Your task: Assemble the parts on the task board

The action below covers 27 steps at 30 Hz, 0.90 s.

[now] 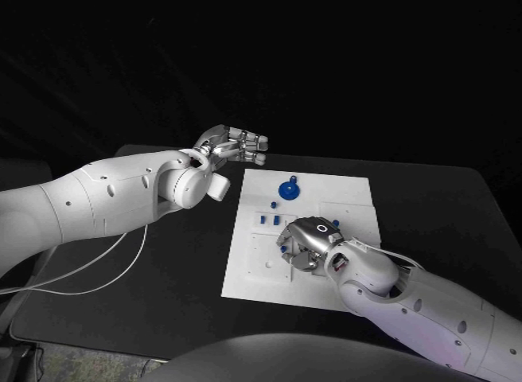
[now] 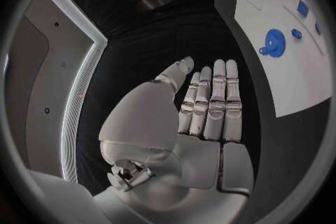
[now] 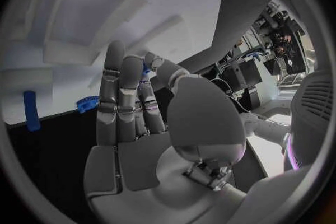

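Right robot hand [image 1: 310, 243] opening over task board [image 1: 341, 191]

White task board [image 1: 330, 199] on the black table [image 1: 157, 270]; blue gear [image 1: 287, 190]; small blue parts [image 1: 273, 216]; silver hands on white arms [image 1: 89, 203].

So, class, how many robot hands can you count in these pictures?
2. The left robot hand hovers open beyond the far left corner of the task board; the right robot hand is over its near half, opening.
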### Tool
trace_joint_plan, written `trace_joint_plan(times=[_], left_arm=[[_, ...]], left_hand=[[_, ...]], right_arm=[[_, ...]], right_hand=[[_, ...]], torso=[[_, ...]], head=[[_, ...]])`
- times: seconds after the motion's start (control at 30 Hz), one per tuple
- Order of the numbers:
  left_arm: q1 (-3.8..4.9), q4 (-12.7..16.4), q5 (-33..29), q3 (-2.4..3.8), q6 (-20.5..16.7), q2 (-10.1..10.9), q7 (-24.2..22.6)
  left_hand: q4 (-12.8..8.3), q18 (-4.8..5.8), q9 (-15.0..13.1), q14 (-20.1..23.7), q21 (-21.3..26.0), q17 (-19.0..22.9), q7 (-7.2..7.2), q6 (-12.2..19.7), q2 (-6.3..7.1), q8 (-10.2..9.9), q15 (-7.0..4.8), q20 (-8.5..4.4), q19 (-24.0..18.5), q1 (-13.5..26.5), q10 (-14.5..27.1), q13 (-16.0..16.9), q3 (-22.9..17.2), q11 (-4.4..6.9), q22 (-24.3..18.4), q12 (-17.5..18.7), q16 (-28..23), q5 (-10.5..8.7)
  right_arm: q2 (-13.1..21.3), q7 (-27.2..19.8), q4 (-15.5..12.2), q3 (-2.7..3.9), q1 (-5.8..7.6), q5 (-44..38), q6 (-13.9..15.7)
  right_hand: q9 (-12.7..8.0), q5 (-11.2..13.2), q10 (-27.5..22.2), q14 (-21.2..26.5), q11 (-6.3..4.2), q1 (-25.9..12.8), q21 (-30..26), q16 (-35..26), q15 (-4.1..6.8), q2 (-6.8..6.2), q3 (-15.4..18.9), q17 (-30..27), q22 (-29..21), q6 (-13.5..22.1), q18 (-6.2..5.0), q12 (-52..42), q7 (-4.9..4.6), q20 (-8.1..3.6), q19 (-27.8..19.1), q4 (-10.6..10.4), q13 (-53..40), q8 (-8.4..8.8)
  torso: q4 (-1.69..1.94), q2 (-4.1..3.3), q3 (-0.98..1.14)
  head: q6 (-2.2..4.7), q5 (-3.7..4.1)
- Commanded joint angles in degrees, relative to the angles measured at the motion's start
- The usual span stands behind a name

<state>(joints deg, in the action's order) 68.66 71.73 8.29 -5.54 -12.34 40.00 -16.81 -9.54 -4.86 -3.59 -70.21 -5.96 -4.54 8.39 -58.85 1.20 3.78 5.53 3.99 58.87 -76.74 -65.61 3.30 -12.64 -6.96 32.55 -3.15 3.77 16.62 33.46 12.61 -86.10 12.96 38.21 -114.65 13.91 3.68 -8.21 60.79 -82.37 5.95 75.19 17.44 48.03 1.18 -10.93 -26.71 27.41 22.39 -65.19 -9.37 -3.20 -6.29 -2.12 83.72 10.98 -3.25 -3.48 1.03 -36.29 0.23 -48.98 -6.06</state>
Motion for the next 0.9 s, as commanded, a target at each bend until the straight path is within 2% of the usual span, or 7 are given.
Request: trace_joint_plan(times=[0.03,0.3,0.43,0.5,0.63,0.73,0.9], left_arm=[[0.04,0.0,0.0,0.04,0.9,-0.1,-0.2],[0.04,-0.1,0.0,0.04,0.9,0.0,-0.1],[0.04,-0.2,0.0,0.03,0.9,0.1,-0.1],[0.04,-0.3,0.0,0.03,0.9,0.1,-0.1],[0.04,-0.4,0.0,0.02,1.0,0.2,-0.2],[0.04,-0.6,0.0,0.01,1.1,0.2,-0.3],[0.01,-1.0,0.0,-0.01,1.1,0.2,-0.4]], left_hand=[[0.4,0.26,0.0,0.4,0.2,0.0,0.07,0.1,0.28,-0.1,-0.12,0.25,-0.1,0.1,0.2,0.1,0.0,0.01,0.1,-0.2,-0.1,-0.17],[0.4,0.26,0.0,0.4,0.4,0.0,0.08,0.1,0.28,-0.1,-0.12,0.26,0.0,0.1,0.3,0.1,0.1,0.01,0.0,-0.2,-0.1,-0.31],[0.4,0.26,0.0,0.4,0.4,0.0,0.08,0.1,0.28,-0.1,-0.12,0.26,0.0,0.1,0.3,0.1,0.1,0.01,0.0,-0.2,-0.1,-0.31],[0.4,0.26,0.0,0.4,0.4,0.0,0.08,0.1,0.28,-0.1,-0.12,0.26,0.0,0.1,0.3,0.1,0.1,0.01,0.0,-0.2,-0.1,-0.31],[0.4,0.26,0.0,0.4,0.4,0.0,0.08,0.1,0.28,-0.1,-0.12,0.26,0.0,0.1,0.3,0.1,0.1,0.01,0.0,-0.2,-0.1,-0.31],[0.5,0.25,0.0,0.3,0.7,0.0,0.05,0.0,0.27,-0.1,-0.15,0.24,0.2,0.0,0.2,0.1,0.3,0.05,0.1,-0.2,-0.1,-0.36],[0.5,0.25,0.0,0.3,0.7,0.0,0.05,0.0,0.27,-0.1,-0.15,0.24,0.2,0.0,0.2,0.1,0.3,0.05,0.1,-0.2,-0.1,-0.36]], right_arm=[[0.1,-0.7,-0.2,-0.05,-0.09,1.4,2.6],[1.2,-1.1,-2.0,0.03,-0.08,2.5,5.9],[2.5,-0.9,-3.7,0.78,0.11,3.4,6.1],[3.4,-0.8,-4.6,1.47,0.33,4.2,5.8],[6.2,-0.5,-6.7,3.75,1.10,6.4,4.3],[8.1,-0.1,-7.3,5.76,1.73,7.2,2.7],[10.6,0.1,-7.0,7.93,2.54,7.4,0.9]], right_hand=[[0.0,-0.2,-1.2,0.1,0.26,1.6,-1.1,0.5,-0.49,0.08,3.3,-0.1,-1.1,0.7,-0.74,-0.2,0.17,0.56,0.6,-0.8,-0.1,-0.08],[0.0,-0.2,-2.0,0.1,0.39,3.4,-3.2,0.7,-0.60,-0.55,6.3,-0.3,-3.7,1.0,-0.74,-0.2,0.35,0.73,2.4,-3.1,-0.1,-0.07],[0.0,0.0,-0.4,0.1,0.08,3.3,-3.1,0.8,-0.43,-0.35,6.2,-0.3,-4.0,1.0,-0.68,-0.2,0.47,0.61,2.4,-3.2,-0.1,-0.07],[0.0,0.2,2.3,0.0,-0.50,2.7,-3.0,1.0,-0.02,-0.11,5.8,-0.2,-4.0,1.1,-0.59,0.0,0.59,0.39,2.4,-3.2,0.0,-0.08],[0.0,-0.2,8.2,-0.2,-1.95,1.3,-2.3,1.4,0.66,0.15,2.5,0.0,-3.5,1.3,-0.08,-0.1,0.46,-0.30,2.1,-2.6,-0.1,-0.07],[0.0,0.0,8.6,-0.1,-2.05,0.1,-1.6,1.5,0.59,-0.44,0.7,0.2,-2.6,1.4,0.02,-0.1,0.45,-0.36,1.5,-1.9,-0.1,-0.07],[0.0,0.8,6.5,0.0,-1.59,0.2,-2.0,0.9,0.31,-0.88,2.8,-0.1,-2.8,2.0,-0.09,-0.2,0.86,-0.07,1.3,-2.1,-0.1,-0.08]], torso=[[-0.01,0.00,-0.03],[0.04,0.02,0.00],[-0.03,0.07,-0.03],[-0.06,0.08,-0.05],[-0.14,0.12,-0.04],[-0.19,0.21,-0.05],[-0.34,0.42,-0.06]], head=[[0.06,0.07],[0.21,0.21],[0.61,0.67],[0.85,1.01],[1.56,1.96],[1.97,2.46],[2.33,2.98]])
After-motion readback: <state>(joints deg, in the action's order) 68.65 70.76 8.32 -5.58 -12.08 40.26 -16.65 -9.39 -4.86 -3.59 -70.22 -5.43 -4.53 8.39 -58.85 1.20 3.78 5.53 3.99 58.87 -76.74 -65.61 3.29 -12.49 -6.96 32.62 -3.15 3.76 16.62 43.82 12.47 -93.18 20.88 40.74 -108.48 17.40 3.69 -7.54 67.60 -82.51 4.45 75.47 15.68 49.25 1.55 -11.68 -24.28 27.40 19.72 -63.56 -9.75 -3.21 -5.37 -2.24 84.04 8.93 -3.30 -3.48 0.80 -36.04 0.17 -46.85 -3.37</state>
